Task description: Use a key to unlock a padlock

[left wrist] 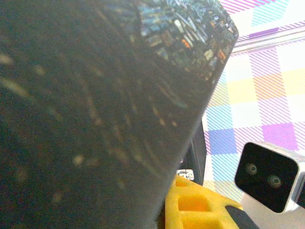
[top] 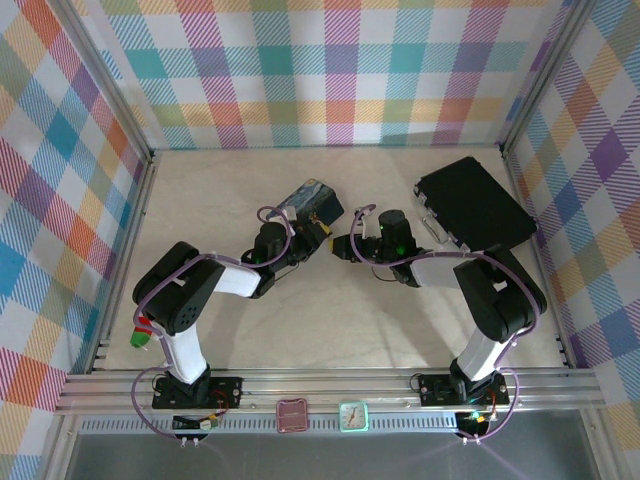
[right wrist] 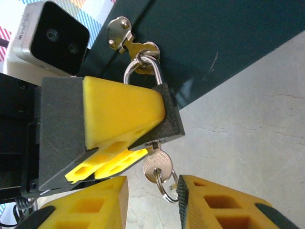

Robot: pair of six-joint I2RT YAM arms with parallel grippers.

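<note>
- The tin (right wrist: pixel 214 38) lies mid-desk, and the padlock (right wrist: pixel 169 119) hangs by its shackle from the tin's hasp.
- My left end effector (right wrist: pixel 143 136) is clamped on the padlock's dark body. I'd hold that clamp firm so the body cannot twist with the key.
- My right end effector (right wrist: pixel 153 191) stands open, with a finger on each side of the key's head.
- The key (right wrist: pixel 155 164) sits in the keyhole at the end facing my right arm. Its ring dangles against one finger.
- I judge the step in hand is gripping that head. I'd close squarely on the flat, not the ring, then turn about the key's own axis without pulling.
- Plaid walls (top: pixel 330 70) close the left, far and right sides.
- The desk (top: pixel 250 330) is pale and smooth. A black case (top: pixel 475 205) lies far right, well apart.
</note>
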